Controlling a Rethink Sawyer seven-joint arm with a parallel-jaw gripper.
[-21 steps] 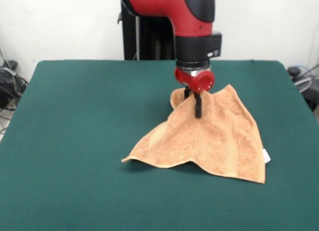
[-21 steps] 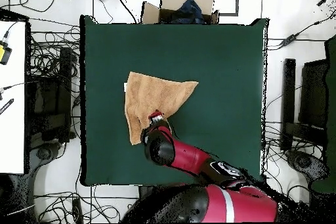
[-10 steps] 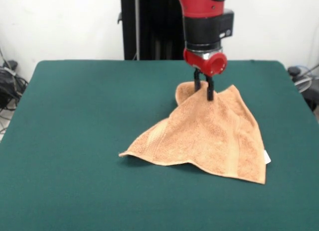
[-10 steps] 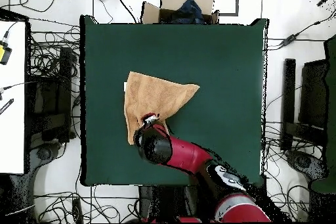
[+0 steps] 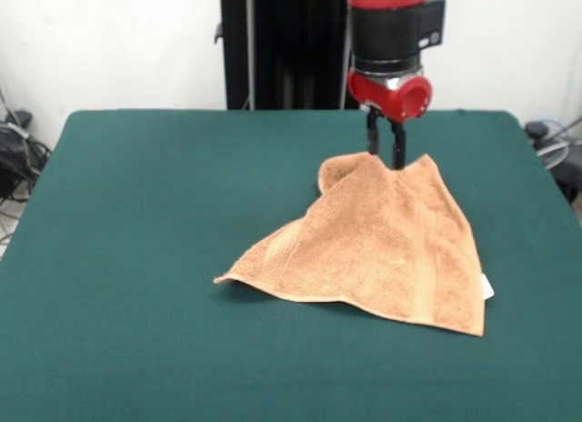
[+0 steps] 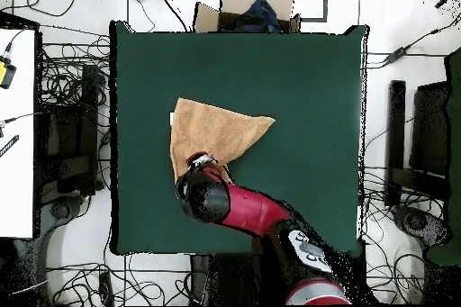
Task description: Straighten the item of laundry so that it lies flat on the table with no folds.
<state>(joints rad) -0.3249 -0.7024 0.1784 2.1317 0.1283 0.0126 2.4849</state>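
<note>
Toward the tabletop's far right, towel (image 5: 382, 249) lies as a rough triangle, one corner doubled under, far tip curled. Gripper (image 5: 386, 146) has its fingers nearly fully open at that tip; no grip on cloth. Risk: soft terry slips out, or drags on green felt table (image 5: 136, 213) and bunches.

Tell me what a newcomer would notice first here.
The orange-tan towel stands out, lying crumpled right of centre on the green table in the front view, one corner curled over at its far edge. Just above that edge is the red arm's gripper, fingers spread wide at the cloth.
</note>
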